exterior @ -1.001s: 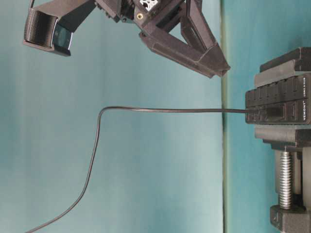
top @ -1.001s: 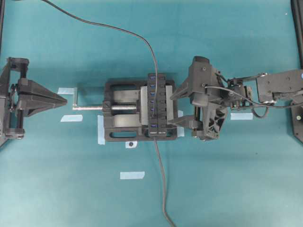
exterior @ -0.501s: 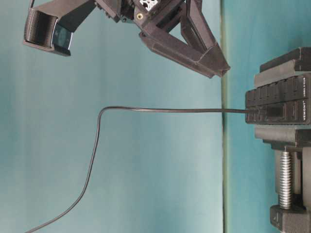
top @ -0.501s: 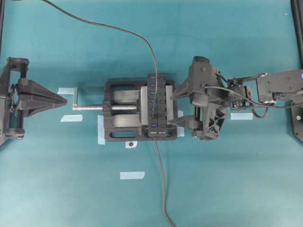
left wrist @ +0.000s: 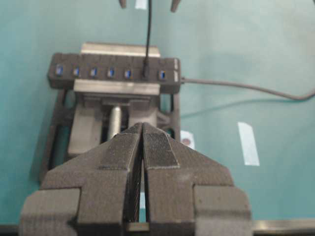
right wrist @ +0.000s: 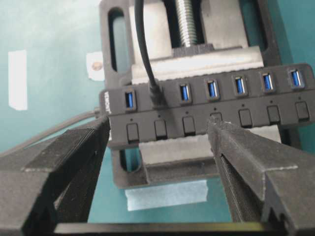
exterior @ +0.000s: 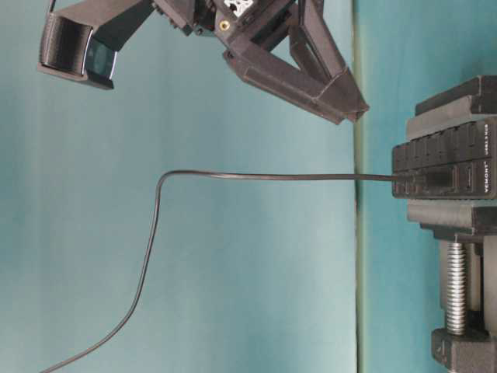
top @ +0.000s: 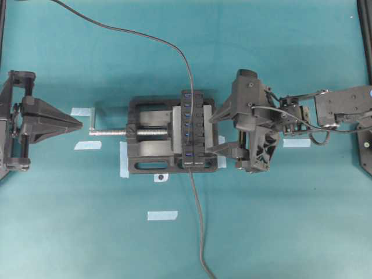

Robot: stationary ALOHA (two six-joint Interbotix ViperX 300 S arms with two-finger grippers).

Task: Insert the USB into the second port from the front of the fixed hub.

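Teal cloth covers your whole table, and the black vise [top: 152, 138] clamped at its centre is your landmark. You'll see almost nothing has moved over the last second: both arms hold the same poses, and the thin cable's line stays the same in the table-level view. That stillness suggests the insertion is done and you are at the release stage.

Two arms, one on each side of the vise. Your right gripper [right wrist: 157, 162] hangs just beside the vise with its fingers spread wide, holding nothing. Your left gripper [left wrist: 142, 162] sits well apart on the screw-handle side, pads pressed together on nothing.

One fixed hub [right wrist: 206, 105] lies across the vise jaws — seven ports, six showing blue and one filled.

One USB [right wrist: 156, 97] sits in the port next to the end one nearest the hub's label, its cable [exterior: 155, 225] trailing away — by my reading, the second from the front.

Six tape strips dot the cloth around the vise.
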